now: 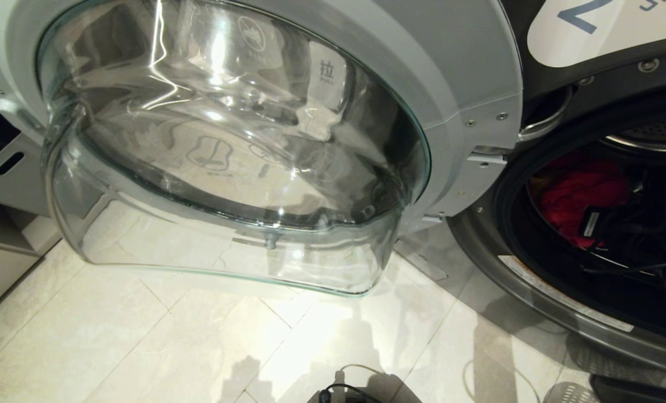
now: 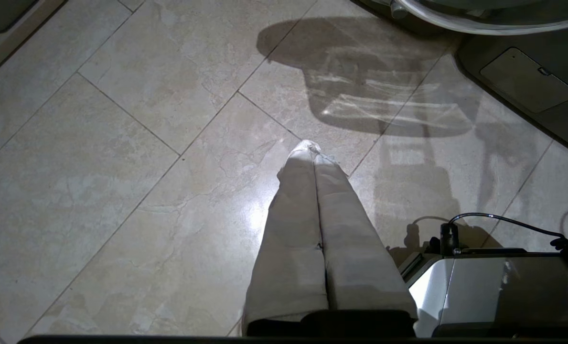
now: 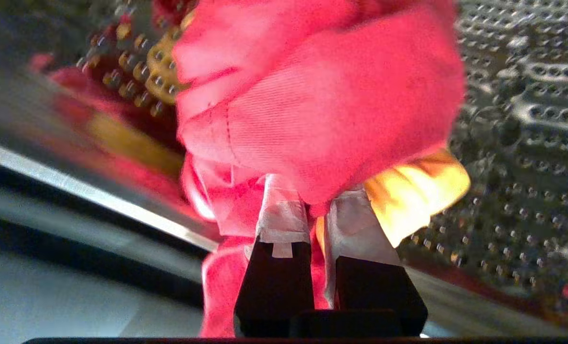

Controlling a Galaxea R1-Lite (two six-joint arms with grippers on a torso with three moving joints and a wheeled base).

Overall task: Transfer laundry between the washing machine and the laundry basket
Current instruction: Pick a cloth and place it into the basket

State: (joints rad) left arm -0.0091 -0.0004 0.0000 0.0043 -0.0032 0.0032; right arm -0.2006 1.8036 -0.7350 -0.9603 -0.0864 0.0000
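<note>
Laundry fills the right wrist view — a bright red garment bunched up, with a mustard-yellow piece tucked under it, inside the perforated steel drum of the washing machine. The right claw is pinching that red cloth, its taped fingertips nearly together with fabric squeezed between them. From the head view, the round glass door hangs wide open over the pale tiled floor, and more red cloth shows through the dark opening on the right (the arm itself is hard to pick out among the dark shapes in there). The left claw hangs over bare tile, its wrapped fingers pressed together, holding nothing. A grey bin sits at the far left.
</note>
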